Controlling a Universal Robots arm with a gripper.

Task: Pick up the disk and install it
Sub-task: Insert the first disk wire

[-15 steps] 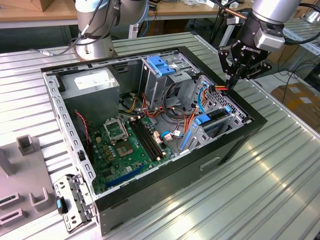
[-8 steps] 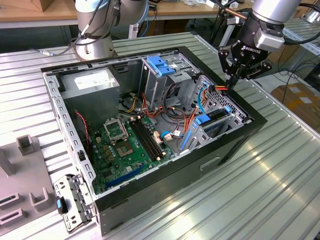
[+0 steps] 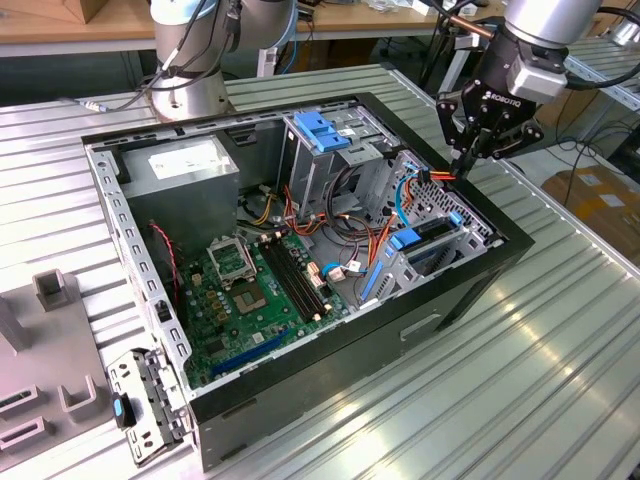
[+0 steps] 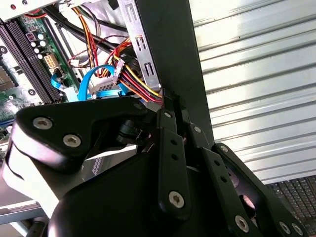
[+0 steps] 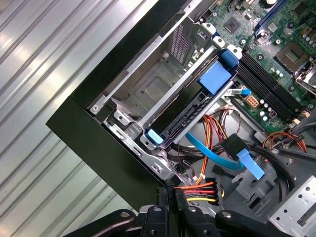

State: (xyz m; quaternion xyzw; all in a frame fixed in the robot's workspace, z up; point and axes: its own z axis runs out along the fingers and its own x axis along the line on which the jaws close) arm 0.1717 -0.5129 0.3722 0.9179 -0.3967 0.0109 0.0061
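Over case (image 3: 330,372) rim, arm (image 3: 545,15) angled down, claw (image 3: 465,168) pointing down, pinched closed beside power wires (image 5: 201,190).

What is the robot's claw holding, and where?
Not the disk. The gripper is shut right at the coloured wires; whether it grips them cannot be told.

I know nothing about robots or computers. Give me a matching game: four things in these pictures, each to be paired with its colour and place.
Things:
1 motherboard
2 disk
3 gripper
4 power supply

Descriptions:
A dark grey, in the drive cage
B black, over the rim of the case
C silver-grey box in a corner of the case
D green, lying flat inside the case

Pairs: 1-D, 2-A, 3-B, 4-C
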